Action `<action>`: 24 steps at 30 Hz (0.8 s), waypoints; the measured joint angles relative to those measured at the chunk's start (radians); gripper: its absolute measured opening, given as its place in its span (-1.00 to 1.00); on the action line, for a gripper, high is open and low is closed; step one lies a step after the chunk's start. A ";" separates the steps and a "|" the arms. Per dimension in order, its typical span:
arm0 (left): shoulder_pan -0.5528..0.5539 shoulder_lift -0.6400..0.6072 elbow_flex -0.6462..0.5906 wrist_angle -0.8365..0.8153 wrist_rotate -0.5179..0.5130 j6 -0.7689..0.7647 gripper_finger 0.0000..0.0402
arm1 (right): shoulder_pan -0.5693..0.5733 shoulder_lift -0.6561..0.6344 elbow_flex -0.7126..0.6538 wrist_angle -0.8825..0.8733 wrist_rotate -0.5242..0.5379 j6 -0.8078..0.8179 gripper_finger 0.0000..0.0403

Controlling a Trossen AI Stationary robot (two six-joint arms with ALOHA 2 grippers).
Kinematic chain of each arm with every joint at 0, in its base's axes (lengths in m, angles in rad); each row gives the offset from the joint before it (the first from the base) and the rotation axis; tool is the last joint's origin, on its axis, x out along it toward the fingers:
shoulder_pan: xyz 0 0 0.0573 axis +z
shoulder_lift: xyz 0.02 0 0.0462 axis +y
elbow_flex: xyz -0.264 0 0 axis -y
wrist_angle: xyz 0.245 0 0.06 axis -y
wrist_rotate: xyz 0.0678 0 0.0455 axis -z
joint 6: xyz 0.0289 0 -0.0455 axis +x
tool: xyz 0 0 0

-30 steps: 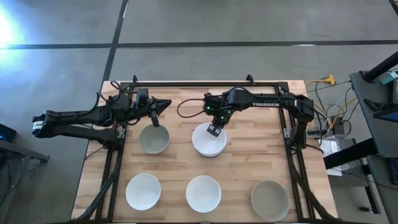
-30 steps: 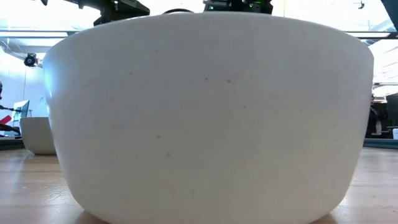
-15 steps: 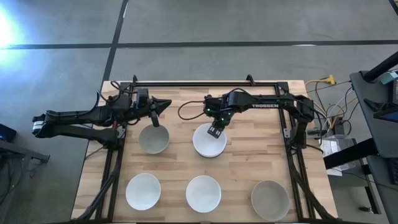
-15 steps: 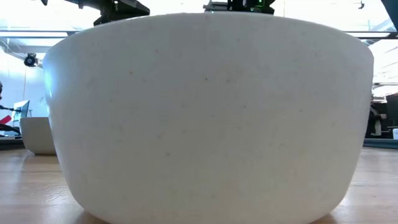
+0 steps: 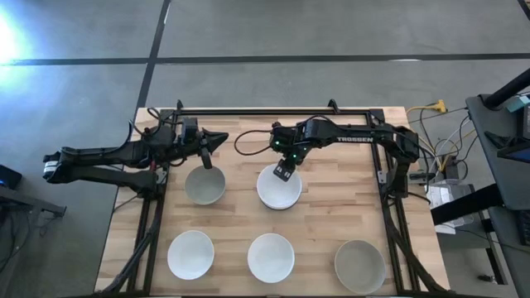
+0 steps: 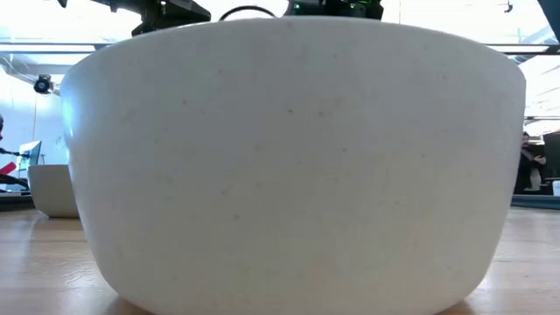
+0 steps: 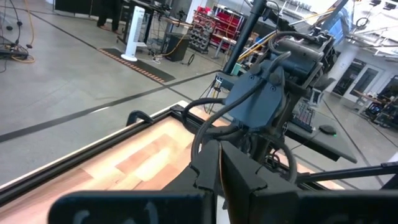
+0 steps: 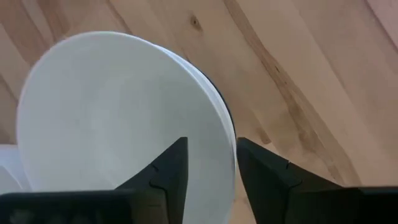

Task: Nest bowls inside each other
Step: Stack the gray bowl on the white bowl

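The right gripper (image 5: 284, 172) is still at the rim of the white stack of bowls (image 5: 279, 189) mid-table, fingers apart with nothing in them, so that bowl looks dropped in and nested. The left gripper (image 5: 207, 157) still hovers at the grey bowl (image 5: 204, 185); can't tell its fingers. Three bowls in front remain loose.

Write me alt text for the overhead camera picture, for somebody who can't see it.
Seen from above, the right gripper hangs over the far rim of a white bowl stack at mid-table, while the left gripper sits at the far rim of a grey-beige bowl beside it. Three more bowls line the wooden table's near edge.
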 joint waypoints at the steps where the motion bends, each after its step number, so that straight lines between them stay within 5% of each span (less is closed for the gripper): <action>1: 0.000 0.000 0.000 0.000 0.001 0.000 -1.00 | 0.000 -0.001 0.005 0.000 0.000 0.000 -0.35; 9: 0.001 -0.012 0.001 -0.134 0.046 -0.034 -1.00 | 0.000 -0.053 0.027 0.018 -0.002 -0.009 -0.35; 24: 0.036 0.028 0.096 -0.903 -0.007 -0.202 -0.96 | -0.002 -0.230 0.026 0.015 0.149 -0.029 -0.42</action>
